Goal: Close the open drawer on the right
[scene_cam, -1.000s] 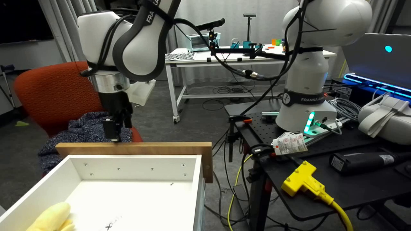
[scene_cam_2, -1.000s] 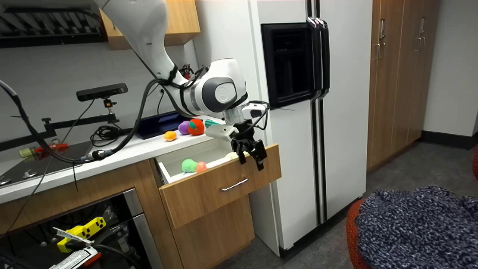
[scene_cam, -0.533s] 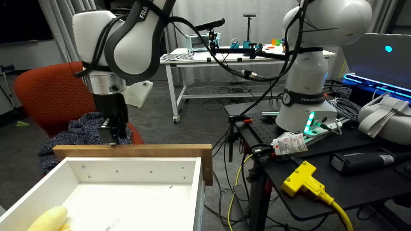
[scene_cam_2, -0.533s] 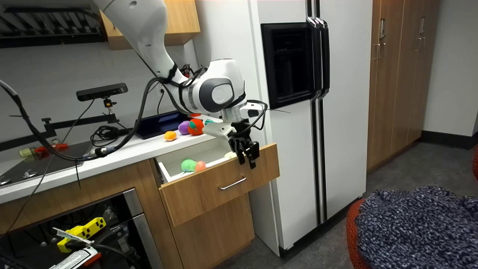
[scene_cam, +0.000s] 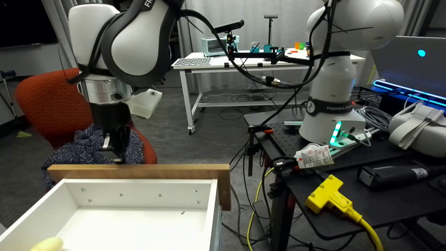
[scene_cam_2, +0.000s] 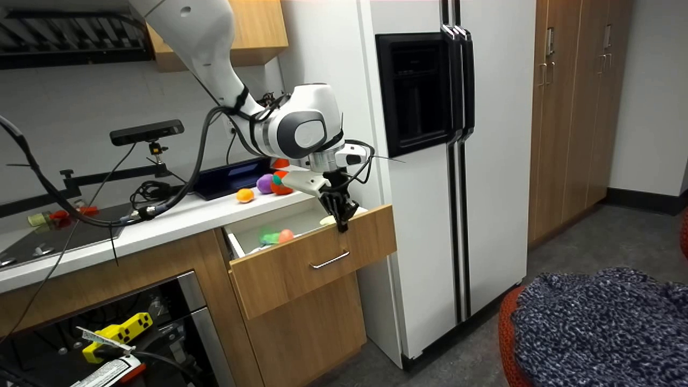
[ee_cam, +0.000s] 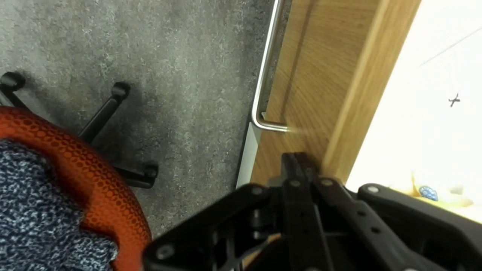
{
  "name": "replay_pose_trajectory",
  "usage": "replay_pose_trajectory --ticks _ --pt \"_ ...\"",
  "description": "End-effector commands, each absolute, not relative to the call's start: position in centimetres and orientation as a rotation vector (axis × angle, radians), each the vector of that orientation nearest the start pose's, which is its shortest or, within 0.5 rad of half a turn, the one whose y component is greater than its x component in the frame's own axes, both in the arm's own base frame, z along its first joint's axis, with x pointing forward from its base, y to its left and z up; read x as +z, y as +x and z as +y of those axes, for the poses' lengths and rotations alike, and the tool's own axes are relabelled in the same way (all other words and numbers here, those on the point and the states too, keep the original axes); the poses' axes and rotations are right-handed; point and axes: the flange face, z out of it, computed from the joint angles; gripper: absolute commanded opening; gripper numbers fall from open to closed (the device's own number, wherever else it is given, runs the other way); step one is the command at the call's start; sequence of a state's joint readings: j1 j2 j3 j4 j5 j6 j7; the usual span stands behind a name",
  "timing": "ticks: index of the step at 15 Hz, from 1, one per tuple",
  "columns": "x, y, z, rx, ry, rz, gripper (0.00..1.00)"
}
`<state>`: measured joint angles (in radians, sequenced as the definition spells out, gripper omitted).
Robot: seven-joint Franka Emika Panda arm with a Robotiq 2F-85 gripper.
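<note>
Drawer (scene_cam_2: 314, 250) slid slightly toward front edge of the bench (scene_cam_2: 216, 210), still part open; fingers (ee_cam: 292, 167) sat pressed together beside its front panel (ee_cam: 327, 64).

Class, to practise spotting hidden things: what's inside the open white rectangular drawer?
The drawer holds a yellow item, a rounded green item and a rounded orange item. In an exterior view, its tan wooden front partly hides the interior; anything under the items is covered.
</note>
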<state>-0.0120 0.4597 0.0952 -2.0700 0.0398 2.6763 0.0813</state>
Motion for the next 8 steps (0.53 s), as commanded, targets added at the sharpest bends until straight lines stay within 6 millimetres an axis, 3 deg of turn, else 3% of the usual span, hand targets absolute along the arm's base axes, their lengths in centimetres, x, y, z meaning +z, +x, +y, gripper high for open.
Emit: replay_pose_trajectory --ticks 1,8 --pt "23.6 60.7 6.9 -0.244 -3.009 -0.008 0.0" --pt "24.4 60.8 11.4 -0.243 -2.925 -0.138 0.0"
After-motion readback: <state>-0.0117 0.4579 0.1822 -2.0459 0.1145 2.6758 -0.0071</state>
